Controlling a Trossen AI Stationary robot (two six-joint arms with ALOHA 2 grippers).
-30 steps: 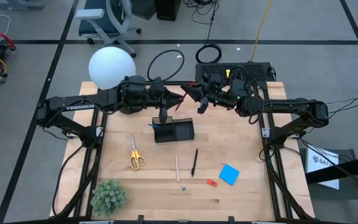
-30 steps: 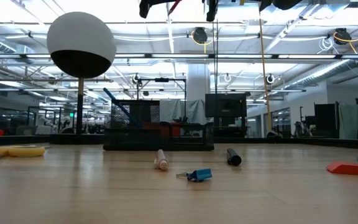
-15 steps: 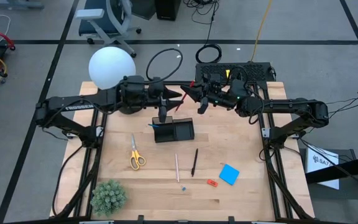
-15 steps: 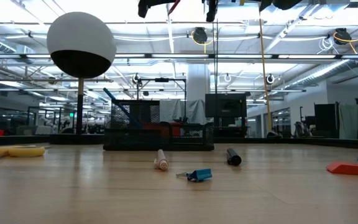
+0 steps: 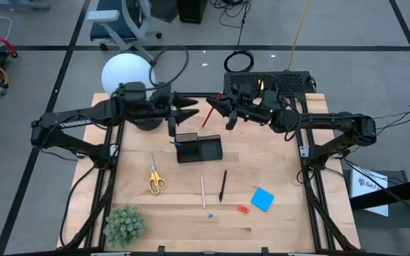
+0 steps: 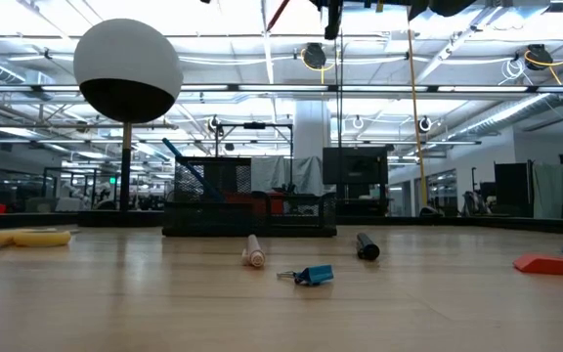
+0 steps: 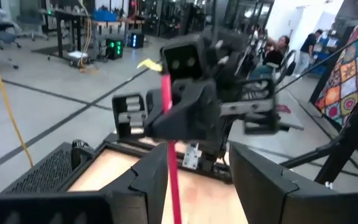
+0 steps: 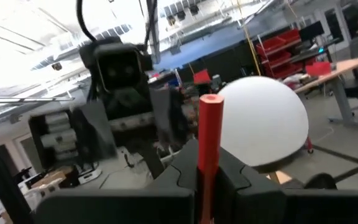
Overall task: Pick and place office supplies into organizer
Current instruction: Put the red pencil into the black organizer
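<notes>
My right gripper [image 5: 218,111] is high above the table's far middle, shut on a red pen [image 5: 208,116] whose tip shows at the low view's top [image 6: 277,12]. My left gripper [image 5: 193,107] is open just to the left of the pen, apart from it; its wrist view looks past its spread fingers [image 7: 194,168] at the pen [image 7: 168,118]. The black organizer [image 5: 198,148] stands below them. Yellow scissors [image 5: 155,176], a pale pencil [image 5: 203,192], a black pen [image 5: 223,185], a blue note pad [image 5: 263,199] and a red-orange piece [image 5: 243,209] lie flat on the table. My right gripper pinches the red pen between its two fingers, which come roughly level from the table's right. The pen's shaft [image 8: 207,140] sticks out past the fingertips [image 8: 179,177]. The pen is lifted clear and slants down toward the near-left over the organizer's far side.
A white globe lamp [image 5: 125,75] stands at the far-left corner, close behind my left arm. A green plant [image 5: 124,225] sits at the near-left corner. A small blue item [image 5: 178,143] lies at the organizer's left end. Cables and a black box lie beyond the far edge.
My left gripper has drawn back toward the table's left, away from my right gripper and the red pen, and has left the low view's top edge. The pen has stayed in my right gripper, which has kept still.
</notes>
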